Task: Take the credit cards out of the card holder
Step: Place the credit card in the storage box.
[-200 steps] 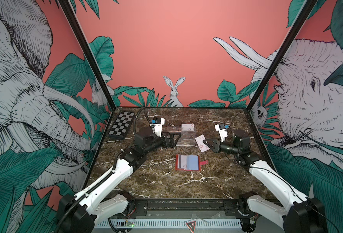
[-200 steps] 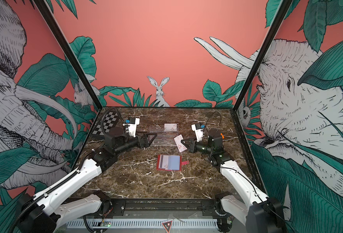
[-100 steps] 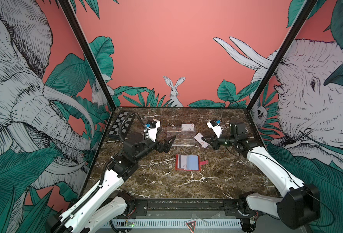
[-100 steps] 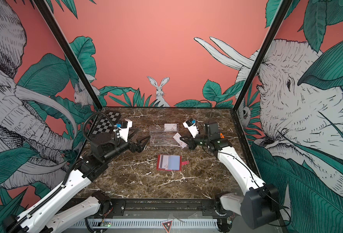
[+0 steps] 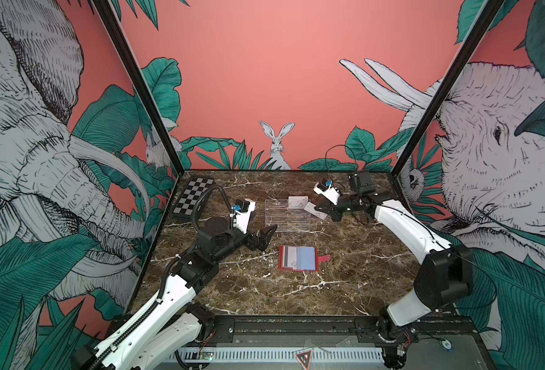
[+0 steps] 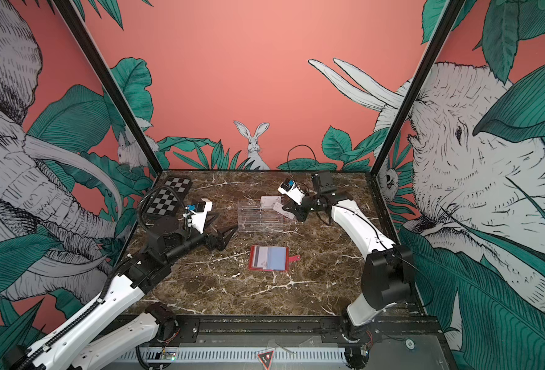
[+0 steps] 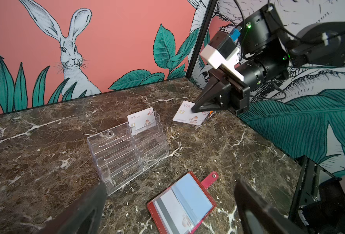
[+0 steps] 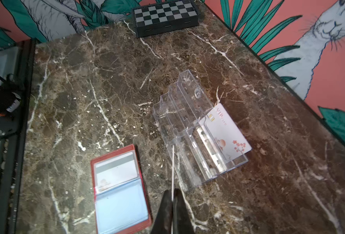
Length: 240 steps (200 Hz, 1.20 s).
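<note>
**Card removal, task partly done.** The card holder (image 5: pixel 297 258) lies open and flat near the middle of the desk (image 5: pixel 264 298), sleeves up. Its long axis runs parallel to the near edge, and its snap tab (image 5: pixel 324 258) points toward the right edge. A tucked card (image 7: pixel 173 214), grey stripe showing, sits in the sleeve farthest from the tab, with its long axis crosswise to the holder's.

The right gripper (image 7: pixel 194 110) is clenched on a held card (image 5: pixel 314 211) just beside the right end of the clear rack (image 5: pixel 285 215), toward the far right corner. In the right wrist view this card appears edge-on, projecting from the fingertips toward the rack. It does not touch the desk. A racked card (image 8: pixel 224 131) stands in the rack's rearmost tier.

The left gripper (image 5: pixel 267 237) is released and wide, and it hovers empty between the rack and the holder, toward the left edge.

**Likely hazards:**
- The thin held card may pivot or slip in the narrow pinch.
- Its leading corner may catch the rack's rim and shove the light rack along the desk.
- Pulling the tucked card may drag or fold the unpinned holder, because the sleeve grips the card.
</note>
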Available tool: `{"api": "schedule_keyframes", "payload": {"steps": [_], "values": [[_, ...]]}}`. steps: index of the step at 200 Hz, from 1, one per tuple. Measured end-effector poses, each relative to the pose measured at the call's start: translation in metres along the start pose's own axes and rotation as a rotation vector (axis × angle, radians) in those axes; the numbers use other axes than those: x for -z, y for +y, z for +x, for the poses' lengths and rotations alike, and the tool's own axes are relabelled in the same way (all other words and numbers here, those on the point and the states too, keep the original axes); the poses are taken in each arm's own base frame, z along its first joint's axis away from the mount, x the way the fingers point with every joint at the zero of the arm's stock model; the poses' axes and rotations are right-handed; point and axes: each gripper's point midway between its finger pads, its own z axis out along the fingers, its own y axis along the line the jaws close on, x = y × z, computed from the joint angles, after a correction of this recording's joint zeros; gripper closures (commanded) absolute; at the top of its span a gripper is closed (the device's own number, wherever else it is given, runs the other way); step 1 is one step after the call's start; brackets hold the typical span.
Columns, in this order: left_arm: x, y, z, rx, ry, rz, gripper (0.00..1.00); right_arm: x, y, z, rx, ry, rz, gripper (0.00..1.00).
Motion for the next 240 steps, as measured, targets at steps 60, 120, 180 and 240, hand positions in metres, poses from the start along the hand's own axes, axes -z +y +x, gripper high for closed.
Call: {"api": "schedule_keyframes", "payload": {"steps": [60, 120, 180, 240], "values": [[-0.002, 0.004, 0.02, 0.028, 0.04, -0.007, 0.01, -0.027, -0.03, 0.001, 0.151, 0.067, -0.043, 1.0], [-0.001, 0.007, 0.018, 0.026, 0.03, -0.024, 0.01, -0.049, -0.04, 0.005, 0.24, 0.096, -0.089, 1.0], [-0.006, 0.008, 0.024, 0.051, 0.056, -0.025, 0.01, -0.062, -0.06, -0.01, 0.321, 0.077, -0.088, 1.0], [-0.007, 0.01, 0.031, 0.061, 0.068, -0.028, 0.01, -0.079, -0.065, -0.012, 0.361, 0.088, -0.125, 1.0]]}}
